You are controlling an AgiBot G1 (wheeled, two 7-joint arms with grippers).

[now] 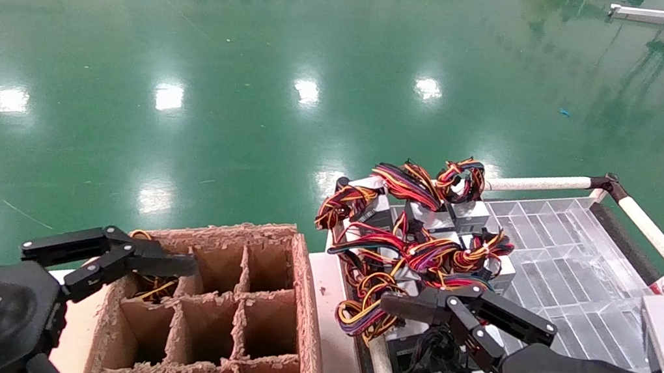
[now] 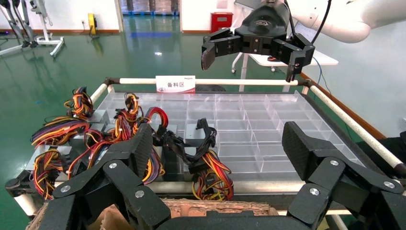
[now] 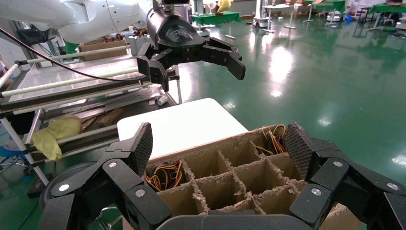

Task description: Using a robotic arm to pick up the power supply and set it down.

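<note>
Both empty: right gripper (image 1: pixel 452 310) fingers wide over power supply (image 1: pixel 426 217) pile at 5 o'clock; left gripper (image 1: pixel 110 259) wide above box (image 1: pixel 304 287). No pick yet.

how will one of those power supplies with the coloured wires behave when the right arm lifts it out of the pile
The power supply is a metal box, so probably rigid and fairly heavy for its size. Its wire bundle looks floppy and tangled with neighbours, so it may drag others along. The right gripper, jaws open, would likely hold better on the box than on the wires.

Divided carton (image 1: pixel 207 319) left of supply tray (image 1: pixel 563 267)
</note>
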